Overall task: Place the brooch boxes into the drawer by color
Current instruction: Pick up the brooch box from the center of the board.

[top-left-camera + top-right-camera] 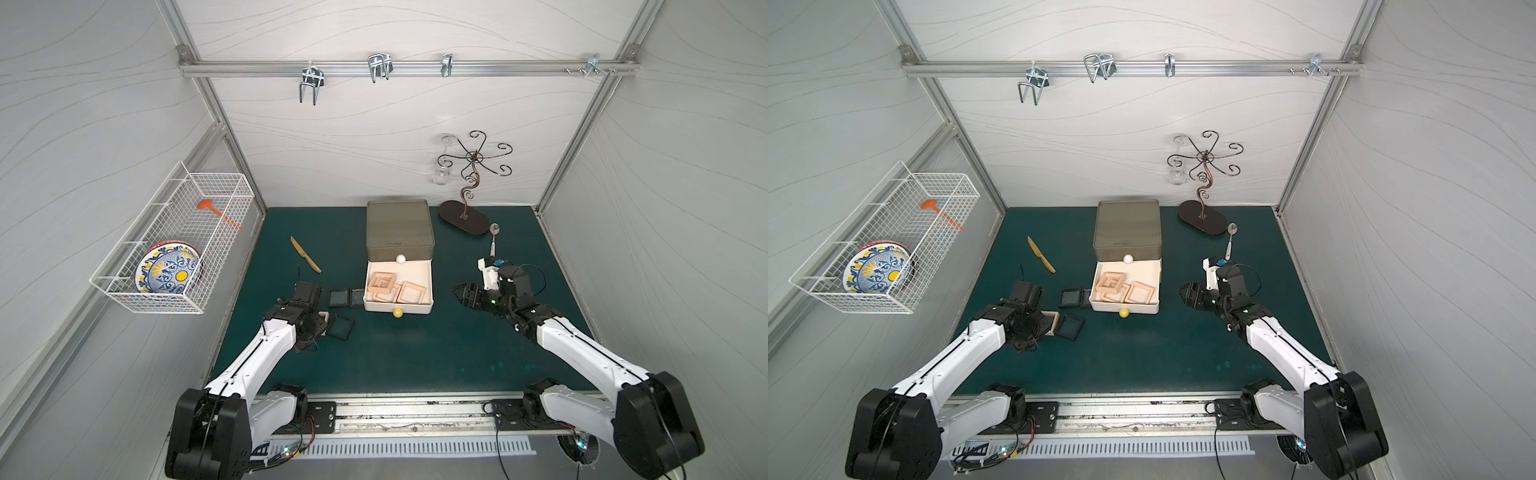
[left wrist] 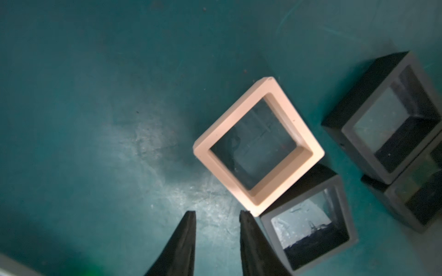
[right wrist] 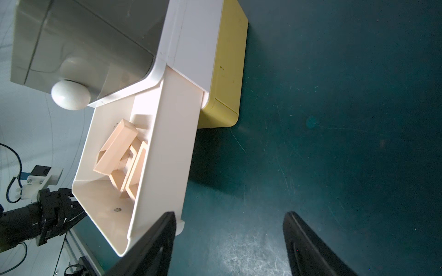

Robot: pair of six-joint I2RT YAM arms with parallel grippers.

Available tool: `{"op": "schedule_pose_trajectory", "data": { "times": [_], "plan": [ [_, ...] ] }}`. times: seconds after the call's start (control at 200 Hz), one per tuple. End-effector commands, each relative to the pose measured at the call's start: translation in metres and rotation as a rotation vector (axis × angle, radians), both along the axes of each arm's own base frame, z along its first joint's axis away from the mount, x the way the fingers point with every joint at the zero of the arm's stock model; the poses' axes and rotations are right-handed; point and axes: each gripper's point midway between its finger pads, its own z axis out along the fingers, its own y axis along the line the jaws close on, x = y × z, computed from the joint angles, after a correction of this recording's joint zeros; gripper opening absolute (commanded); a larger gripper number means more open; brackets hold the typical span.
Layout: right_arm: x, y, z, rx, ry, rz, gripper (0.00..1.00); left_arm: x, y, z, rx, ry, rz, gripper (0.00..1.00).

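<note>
The drawer [image 1: 399, 224] [image 1: 1127, 226] stands at the back middle of the mat. Its white middle tier [image 1: 430, 286] [image 3: 167, 155] is pulled out and holds several beige brooch boxes [image 1: 409, 291] [image 3: 114, 148]. Left of it lie two black boxes [image 1: 340, 298] [image 1: 356, 297], with a third black box [image 1: 340, 326] [image 2: 308, 227] nearer. A beige box [image 2: 229, 114] [image 1: 1052, 322] lies flat beside that one. My left gripper [image 2: 217, 212] hovers over the mat, narrowly open and empty, one fingertip at the beige box's corner. My right gripper [image 1: 459, 295] [image 3: 230, 212] is wide open and empty, right of the open tier.
A wooden knife [image 1: 305, 254] lies at the back left of the mat. A spoon [image 1: 493, 237] and a scrolled metal stand [image 1: 463, 218] are at the back right. A wire basket [image 1: 174, 249] with a patterned plate hangs on the left wall.
</note>
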Motion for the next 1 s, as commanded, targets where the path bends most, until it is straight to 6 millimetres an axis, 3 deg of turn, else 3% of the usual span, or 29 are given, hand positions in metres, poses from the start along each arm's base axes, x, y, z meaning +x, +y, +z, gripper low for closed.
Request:
{"op": "schedule_pose_trajectory", "data": {
  "times": [0.0,0.23,0.505,0.72,0.921,0.996],
  "plan": [
    [0.001,0.002,0.0,0.008,-0.009,0.018,0.76,0.017,-0.003,0.003,-0.045,-0.072,0.044,0.36],
    [-0.001,0.002,-0.006,0.005,0.011,0.022,0.76,0.021,-0.003,-0.006,-0.085,-0.053,0.054,0.37],
    [0.0,0.002,-0.008,0.001,0.021,0.016,0.76,0.005,-0.001,-0.023,-0.092,-0.021,0.07,0.36],
    [0.0,0.003,-0.009,0.007,0.03,0.021,0.76,0.004,0.003,-0.03,-0.078,0.006,0.063,0.34],
    [-0.001,0.001,-0.007,0.0,0.025,0.012,0.76,0.006,0.003,-0.026,-0.08,-0.002,0.058,0.0],
    [-0.001,0.002,-0.007,0.001,0.026,0.014,0.76,0.006,0.004,-0.022,-0.072,-0.002,0.046,0.0]
  ]
}}
